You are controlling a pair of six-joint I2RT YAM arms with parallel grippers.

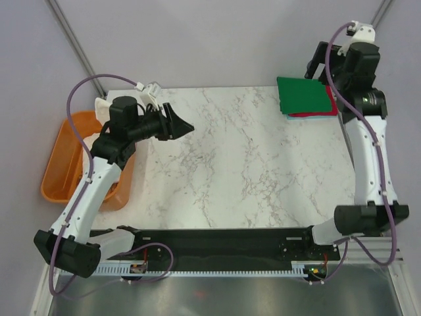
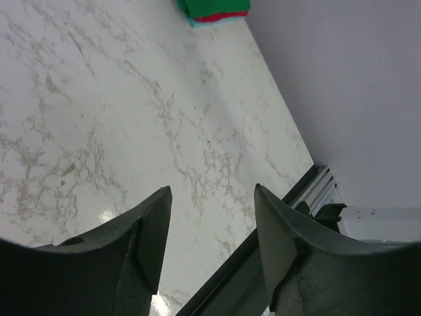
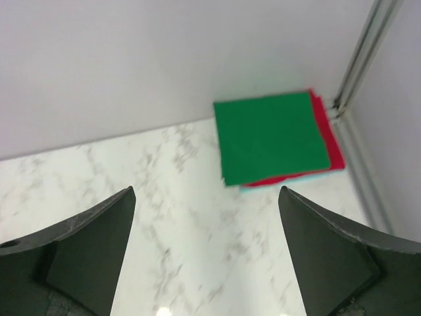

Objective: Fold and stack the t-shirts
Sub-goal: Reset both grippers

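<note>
White marble-look bench (image 1: 230, 171), seen from above, with two arms bolted at its near edge. Off the left edge, an orange tub (image 1: 59, 171), partly hidden behind the left arm; white cloth inside.

At the far right corner, close to the wall, a neat stack of folded tees. Green tee (image 3: 273, 138) on top. Red tee (image 3: 332, 151) under it, showing along two sides. Thin edge of a pale blue tee (image 3: 283, 181) at the bottom.

Judged well along: three tees folded and stacked, no loose tee lying on the bench. Unclear whether more wait in the tub; white cloth in view there.

Left gripper (image 1: 186, 125) over the far left part of the bench, near the tub, jaws apart, holding nothing. Right gripper (image 3: 207, 197) raised near the far right corner, close to the stack, jaws spread wide, empty, not touching the cloth.

Nothing between either gripper and the stack. Only the left arm itself crowding the tub.
</note>
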